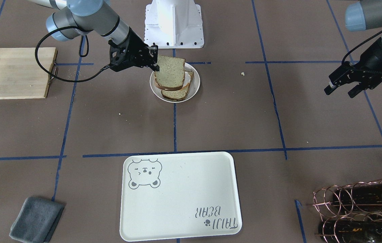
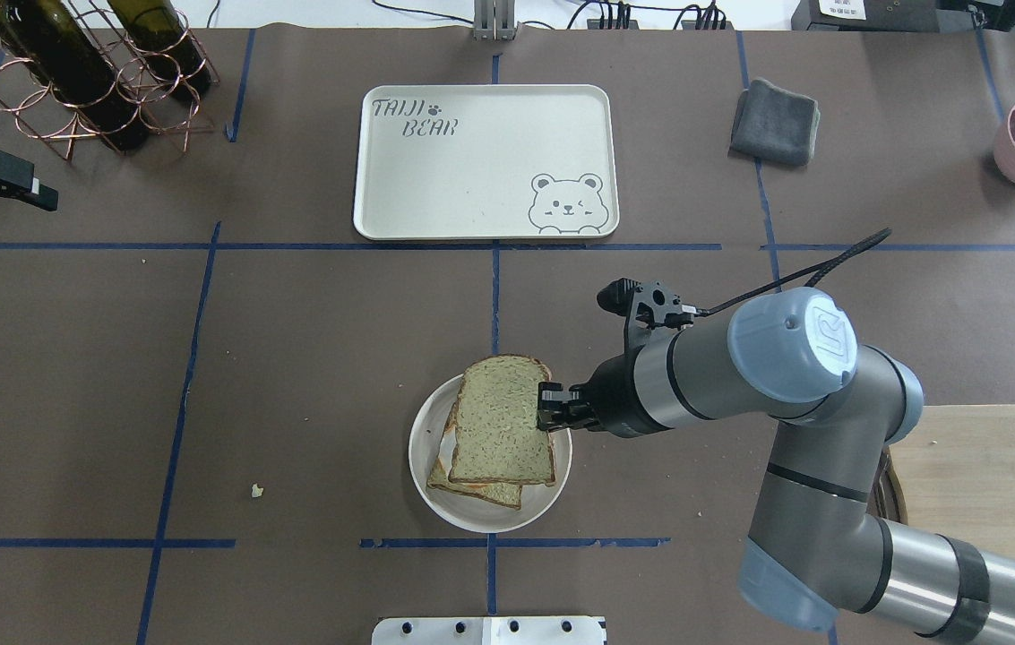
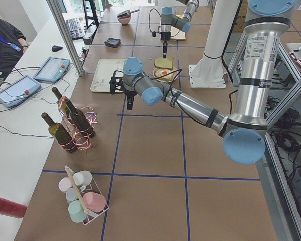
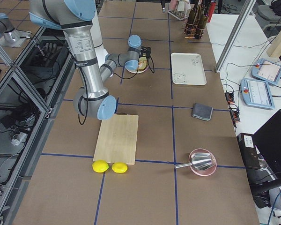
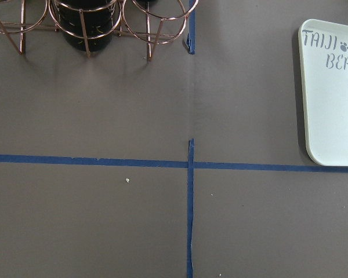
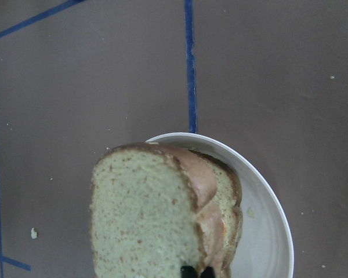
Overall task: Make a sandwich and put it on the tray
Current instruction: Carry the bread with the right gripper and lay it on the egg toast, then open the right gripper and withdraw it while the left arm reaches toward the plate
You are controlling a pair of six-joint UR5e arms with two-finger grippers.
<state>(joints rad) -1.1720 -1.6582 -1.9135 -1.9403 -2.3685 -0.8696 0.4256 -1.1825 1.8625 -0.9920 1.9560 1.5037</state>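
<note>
Right pincer point(image 2: 545, 408) grips the top bread slice point(image 2: 498, 430) — long axis, crown end, toward the tray point(image 2: 471, 161).

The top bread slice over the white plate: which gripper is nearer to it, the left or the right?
Right. The right gripper grips the top bread slice at its edge. The left gripper hangs far off on the robot's left side, touching nothing.

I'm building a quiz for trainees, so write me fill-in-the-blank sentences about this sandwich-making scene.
The right gripper holds the top bread slice over a round white ____.
The tray carries a drawing of a ____'s face.
The left gripper is ____ and holds nothing.
Missing words: plate; bear; open.
</note>
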